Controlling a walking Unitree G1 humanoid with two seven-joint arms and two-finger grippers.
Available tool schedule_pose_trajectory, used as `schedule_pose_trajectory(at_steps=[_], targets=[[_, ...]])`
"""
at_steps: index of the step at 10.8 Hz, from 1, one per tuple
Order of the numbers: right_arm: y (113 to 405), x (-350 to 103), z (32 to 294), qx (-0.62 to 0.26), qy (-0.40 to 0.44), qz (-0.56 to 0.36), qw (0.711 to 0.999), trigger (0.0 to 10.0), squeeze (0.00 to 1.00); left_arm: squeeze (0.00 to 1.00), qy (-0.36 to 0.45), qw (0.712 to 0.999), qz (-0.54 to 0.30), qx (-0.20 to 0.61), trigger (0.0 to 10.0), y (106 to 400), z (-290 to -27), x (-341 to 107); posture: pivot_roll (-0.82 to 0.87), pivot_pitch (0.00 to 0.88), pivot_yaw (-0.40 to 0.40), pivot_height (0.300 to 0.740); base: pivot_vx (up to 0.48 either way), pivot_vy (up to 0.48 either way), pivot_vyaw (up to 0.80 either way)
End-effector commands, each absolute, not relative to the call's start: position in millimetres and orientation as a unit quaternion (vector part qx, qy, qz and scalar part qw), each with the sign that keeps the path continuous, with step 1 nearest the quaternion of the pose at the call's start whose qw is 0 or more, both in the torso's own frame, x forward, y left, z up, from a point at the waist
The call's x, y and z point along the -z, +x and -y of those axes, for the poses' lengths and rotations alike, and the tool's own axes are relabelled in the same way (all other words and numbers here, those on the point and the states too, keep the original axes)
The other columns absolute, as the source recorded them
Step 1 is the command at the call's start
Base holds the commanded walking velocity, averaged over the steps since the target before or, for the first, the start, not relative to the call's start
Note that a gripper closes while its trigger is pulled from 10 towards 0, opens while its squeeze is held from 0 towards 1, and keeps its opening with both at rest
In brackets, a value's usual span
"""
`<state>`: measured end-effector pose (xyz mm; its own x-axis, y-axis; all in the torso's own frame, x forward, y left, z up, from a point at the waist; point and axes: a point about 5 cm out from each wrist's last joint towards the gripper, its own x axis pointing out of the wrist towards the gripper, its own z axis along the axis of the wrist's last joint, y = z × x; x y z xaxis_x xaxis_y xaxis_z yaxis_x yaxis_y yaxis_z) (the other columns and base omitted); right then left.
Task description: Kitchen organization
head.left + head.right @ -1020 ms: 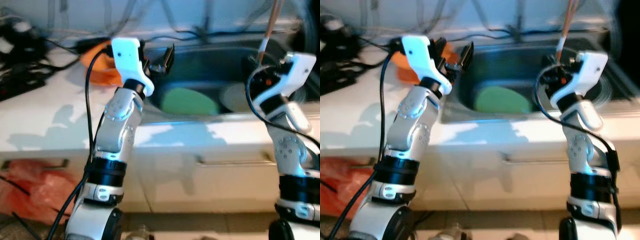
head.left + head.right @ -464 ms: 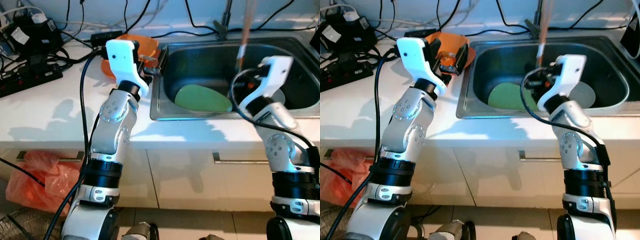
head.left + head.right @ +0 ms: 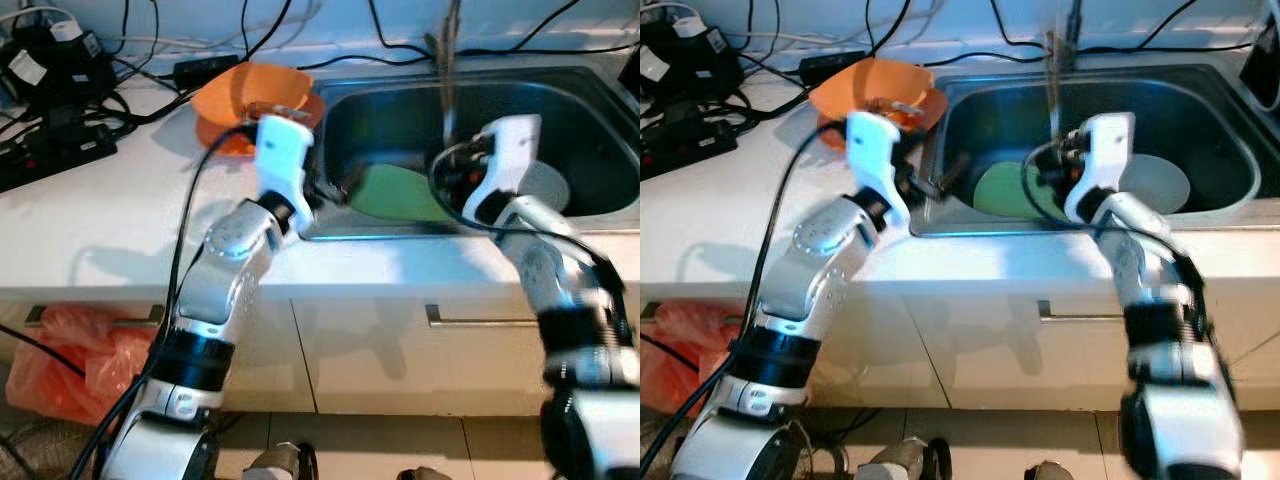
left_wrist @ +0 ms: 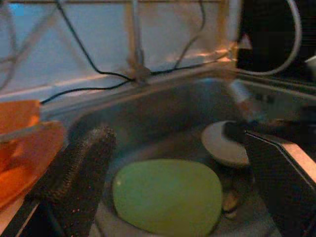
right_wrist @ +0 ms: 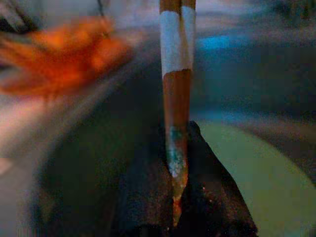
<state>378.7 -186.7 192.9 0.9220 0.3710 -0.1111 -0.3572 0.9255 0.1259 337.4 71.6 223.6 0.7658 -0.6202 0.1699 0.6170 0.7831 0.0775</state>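
A green plate [image 3: 400,195] lies in the steel sink [image 3: 470,235], with a pale round plate [image 3: 545,185] beside it to the right. An orange bowl [image 3: 240,95] sits on the counter left of the sink. My right gripper [image 3: 447,162] is over the sink, shut on a pair of upright brown sticks with white bands [image 5: 177,64], above the green plate [image 5: 261,177]. My left gripper [image 3: 940,180] is open at the sink's left rim, pointing into the basin. Through its fingers [image 4: 74,173] I see the green plate [image 4: 168,195] and the pale plate [image 4: 224,143].
Black power strips and tangled cables [image 3: 50,70] crowd the counter's back left. A faucet [image 3: 1072,30] rises behind the sink. An orange plastic bag [image 3: 70,350] hangs at the left from the cabinet's drawer handle [image 3: 480,320].
My left gripper has dropped from beside the orange bowl to the sink's left rim. My right gripper has shifted left with the sticks, over the green plate. The camera has also moved.
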Motion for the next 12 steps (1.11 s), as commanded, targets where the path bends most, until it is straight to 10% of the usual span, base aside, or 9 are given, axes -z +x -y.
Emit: schedule_pose_trajectory(at_steps=[1, 2, 4, 5, 8, 9, 12], targets=[[382, -195, 188, -0.192, 0.041, -0.074, 0.978, 0.0, 0.00, 0.21, 0.018, 0.935, 0.087, 0.344, 10.0, 334, -72, -223, 0.05, 0.112, 0.094, 0.740, 0.000, 0.000, 0.00], [387, -196, 193, -0.195, 0.014, -0.093, 0.976, 0.0, 0.00, 0.00, 0.039, 0.925, 0.079, 0.369, 10.0, 331, -71, -222, 0.06, 0.112, 0.094, 0.740, 0.000, 0.000, 0.00], [396, -193, 203, -0.181, -0.056, -0.125, 0.974, 0.0, 0.00, 0.00, 0.061, 0.917, 0.062, 0.390, 10.0, 324, -74, -220, 0.09, 0.111, 0.095, 0.740, 0.000, 0.000, 0.00], [400, -195, 208, -0.165, -0.108, -0.128, 0.972, 10.0, 0.00, 0.00, 0.067, 0.912, 0.051, 0.402, 10.0, 321, -75, -220, 0.10, 0.110, 0.096, 0.740, 0.000, 0.000, 0.00], [405, -204, 211, -0.157, -0.148, -0.121, 0.969, 10.0, 0.00, 0.00, 0.110, 0.880, -0.021, 0.461, 10.0, 311, -77, -203, 0.10, 0.109, 0.102, 0.740, 0.000, 0.000, 0.00], [405, -204, 211, -0.164, -0.150, -0.121, 0.967, 10.0, 1.00, 0.00, 0.112, 0.878, -0.027, 0.465, 10.0, 310, -77, -201, 0.10, 0.109, 0.103, 0.740, 0.000, 0.000, 0.00], [405, -202, 208, -0.186, -0.168, -0.127, 0.960, 10.0, 1.00, 0.00, 0.109, 0.877, -0.032, 0.467, 10.0, 309, -77, -201, 0.10, 0.111, 0.108, 0.740, 0.000, 0.000, 0.00]])
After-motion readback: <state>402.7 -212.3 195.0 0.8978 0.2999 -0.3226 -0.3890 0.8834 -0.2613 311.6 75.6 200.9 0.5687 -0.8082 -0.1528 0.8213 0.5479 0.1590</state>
